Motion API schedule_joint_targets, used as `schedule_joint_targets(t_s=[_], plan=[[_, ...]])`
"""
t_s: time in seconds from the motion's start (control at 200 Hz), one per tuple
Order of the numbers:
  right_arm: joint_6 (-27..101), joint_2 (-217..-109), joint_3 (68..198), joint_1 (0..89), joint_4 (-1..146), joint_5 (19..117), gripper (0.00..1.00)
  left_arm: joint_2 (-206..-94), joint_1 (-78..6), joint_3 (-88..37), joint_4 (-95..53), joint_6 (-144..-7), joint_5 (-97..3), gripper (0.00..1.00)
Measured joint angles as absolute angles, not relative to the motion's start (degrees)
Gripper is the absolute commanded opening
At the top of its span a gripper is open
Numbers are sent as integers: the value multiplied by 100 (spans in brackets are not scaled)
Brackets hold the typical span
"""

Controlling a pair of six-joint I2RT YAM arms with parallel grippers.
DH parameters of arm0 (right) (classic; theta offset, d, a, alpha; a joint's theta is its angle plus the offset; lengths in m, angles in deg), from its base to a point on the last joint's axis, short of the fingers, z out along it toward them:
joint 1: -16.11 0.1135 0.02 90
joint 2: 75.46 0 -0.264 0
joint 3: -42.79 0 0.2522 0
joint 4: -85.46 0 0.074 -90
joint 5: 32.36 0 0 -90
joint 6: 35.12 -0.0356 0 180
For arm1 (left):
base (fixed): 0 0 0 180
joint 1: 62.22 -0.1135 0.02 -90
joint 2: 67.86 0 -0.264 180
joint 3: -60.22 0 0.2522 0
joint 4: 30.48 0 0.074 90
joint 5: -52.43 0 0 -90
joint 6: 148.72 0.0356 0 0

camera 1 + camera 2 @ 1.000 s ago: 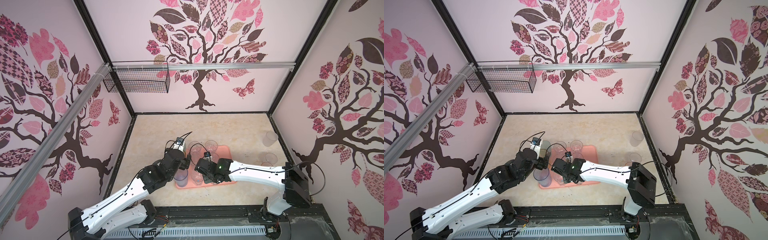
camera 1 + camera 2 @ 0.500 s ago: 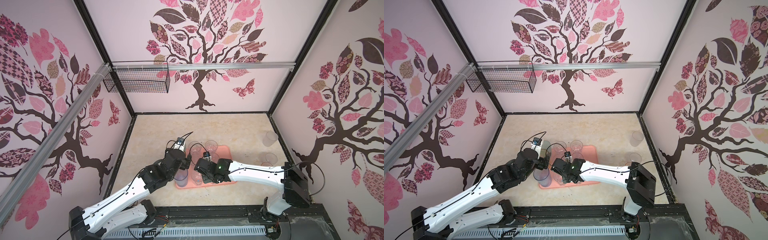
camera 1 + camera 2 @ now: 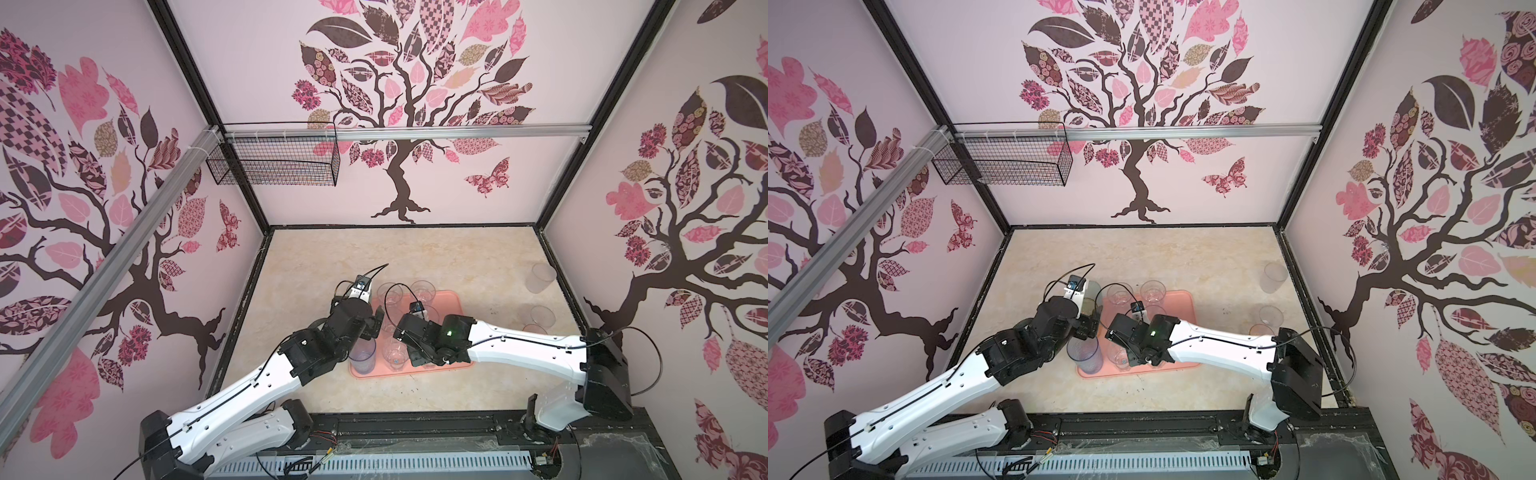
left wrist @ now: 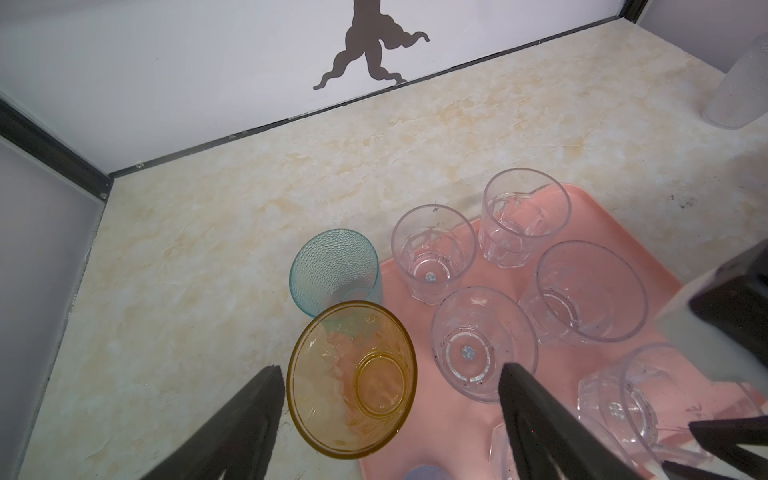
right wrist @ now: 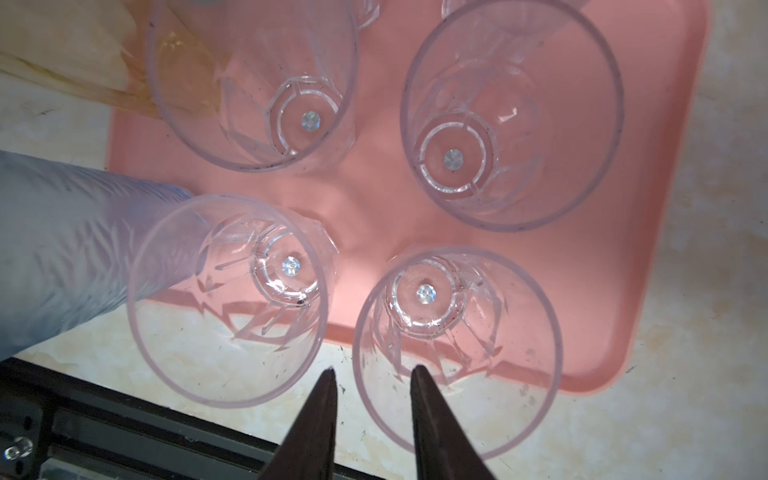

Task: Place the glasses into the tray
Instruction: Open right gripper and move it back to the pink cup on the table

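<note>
The salmon-pink tray (image 3: 453,302) (image 4: 615,224) (image 5: 648,208) holds several clear faceted glasses, with a tall blue glass (image 3: 362,355) (image 5: 62,241) at its near left corner. In the left wrist view my left gripper (image 4: 391,370) is open, and an amber glass (image 4: 351,380) stands loose between its fingers at the tray's left edge. A teal glass (image 4: 334,272) stands just beyond it. My right gripper (image 5: 374,370) is open over the tray's near edge. One finger is inside and one outside the rim of a clear glass (image 5: 457,349), and neither presses it.
Two clear glasses (image 3: 540,277) (image 3: 542,316) (image 3: 534,328) and a pinkish one stand on the beige table by the right wall. A black wire basket (image 3: 274,162) hangs on the back rail. Both arms crowd the tray's near left part. The black frame rail (image 5: 124,432) runs just below the tray.
The right jaws have opened off the rim of the clear glass at the tray's near edge. Both arms have barely moved.
</note>
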State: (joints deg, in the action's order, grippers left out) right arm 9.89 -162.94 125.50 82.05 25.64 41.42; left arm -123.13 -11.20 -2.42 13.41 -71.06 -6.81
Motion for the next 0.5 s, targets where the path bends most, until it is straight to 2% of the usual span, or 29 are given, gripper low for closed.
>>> schedule_joint_targets(t_s=[0.155,0.5], plan=[[1013,-15772,12592,7879,2518,4163,37,-12632,-1120,-489,1426,-6824,-690,84],[1531,-14814,12450,5960,2214,3980,44,-13285,-1120,-1007,716,-6741,-1573,82]])
